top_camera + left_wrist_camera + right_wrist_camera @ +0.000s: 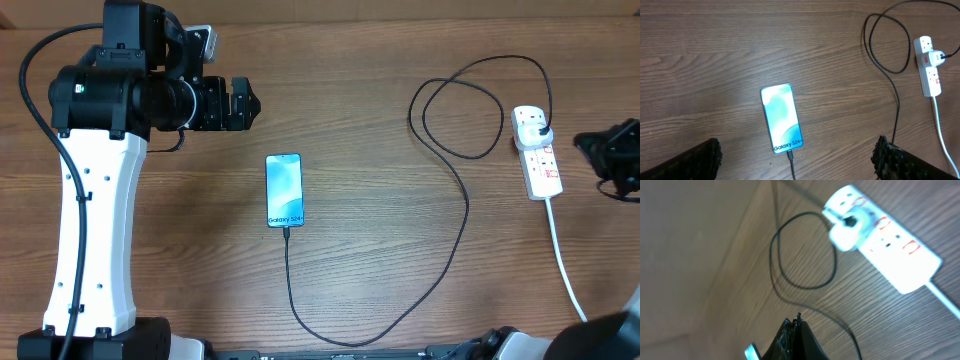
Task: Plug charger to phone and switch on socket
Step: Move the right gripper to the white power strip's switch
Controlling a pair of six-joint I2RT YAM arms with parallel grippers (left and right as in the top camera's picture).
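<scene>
The phone (284, 190) lies flat mid-table with its screen lit. It also shows in the left wrist view (782, 118). The charger cable (465, 215) has its tip in the phone's near end, runs in a wide curve and loops to a plug (536, 124) seated in the white socket strip (540, 155). My left gripper (243, 104) is open, up and left of the phone, and holds nothing; its fingertips frame the phone in the left wrist view (797, 157). My right gripper (796, 325) is shut and empty, just right of the socket (890, 245).
The thick white cord (565, 260) runs from the socket to the table's front right. The left arm's white base (95, 230) stands at the left. The table's back edge runs along the top.
</scene>
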